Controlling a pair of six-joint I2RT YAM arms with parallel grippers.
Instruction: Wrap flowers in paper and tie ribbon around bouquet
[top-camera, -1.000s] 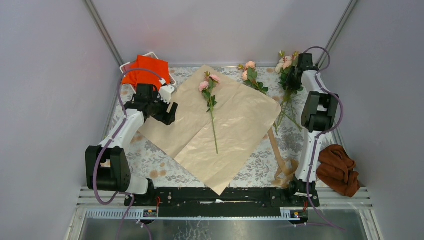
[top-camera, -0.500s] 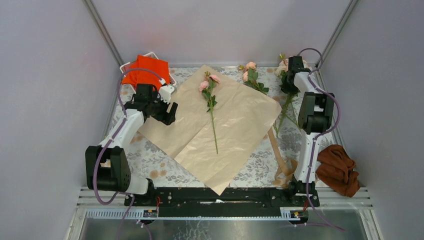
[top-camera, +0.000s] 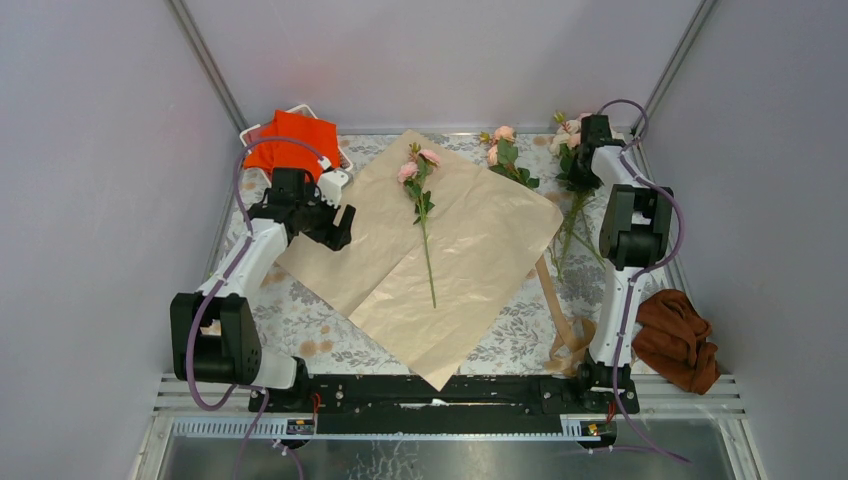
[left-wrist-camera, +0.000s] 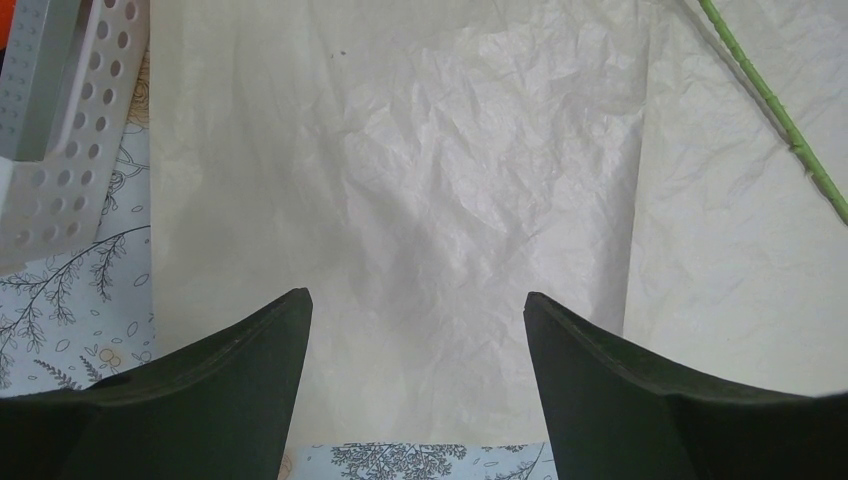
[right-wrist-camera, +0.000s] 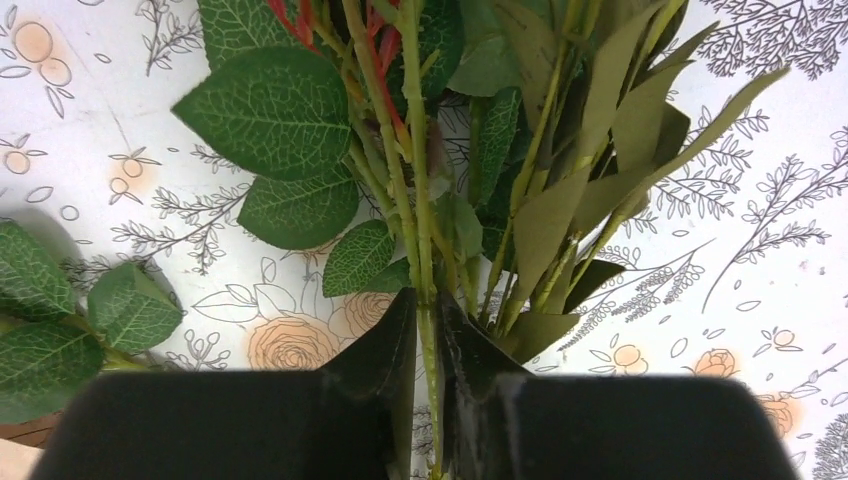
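Note:
The tan paper (top-camera: 470, 250) lies spread flat mid-table with one pink rose stem (top-camera: 424, 215) on it. A second rose sprig (top-camera: 503, 155) lies just off its far corner. At the back right, my right gripper (top-camera: 592, 132) is over a leafy bunch of flowers (top-camera: 572, 170). In the right wrist view its jaws (right-wrist-camera: 427, 305) are shut on a thin green stem (right-wrist-camera: 415, 190) of that bunch. My left gripper (top-camera: 335, 225) hangs open over the paper's left corner (left-wrist-camera: 450, 180), holding nothing. The ribbon (top-camera: 560, 320) lies curled by the right arm's base.
A bright orange-red cloth (top-camera: 290, 140) sits in a white perforated basket (left-wrist-camera: 60, 130) at the back left. A rust-brown cloth (top-camera: 680, 340) lies at the right front edge. Grey walls close in the floral tablecloth (top-camera: 300, 320) on three sides.
The right gripper shifted slightly toward the front of the table over the bunch, and its jaws closed onto a stem. The left arm, the paper and the rose on it stayed put.

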